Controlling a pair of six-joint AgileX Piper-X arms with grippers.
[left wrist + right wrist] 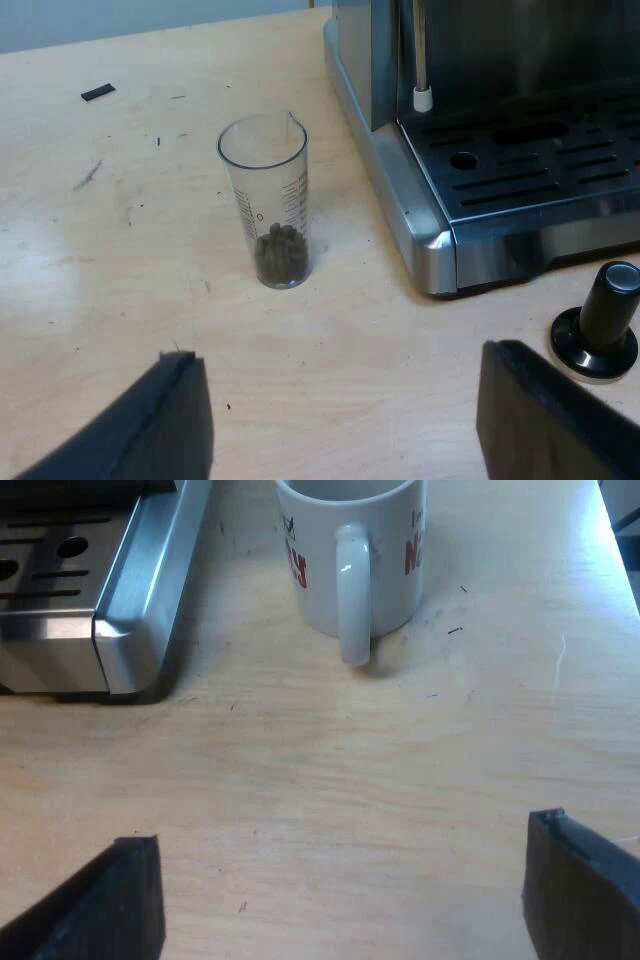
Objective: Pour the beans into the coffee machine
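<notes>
While the left claw [340,365] hangs wide open and empty over the pale wooden desk [90,300], the clear plastic measuring glass [268,200] stands upright near a corner of the steel espresso machine [425,225], with dark coffee beans [280,255] in its bottom. A black-knobbed metal tamper [603,322] stands near the machine's front. The right claw [342,840], equally spread and empty, faces a white ceramic mug [350,555] near the machine.

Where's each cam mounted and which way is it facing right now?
Left wrist view: on the left arm, looking down past the open left tool at the measuring glass of beans, tamper, espresso machine.
Right wrist view: on the right arm, looking down past the open right tool at the mug.
Shared: the espresso machine's base and the table.
</notes>
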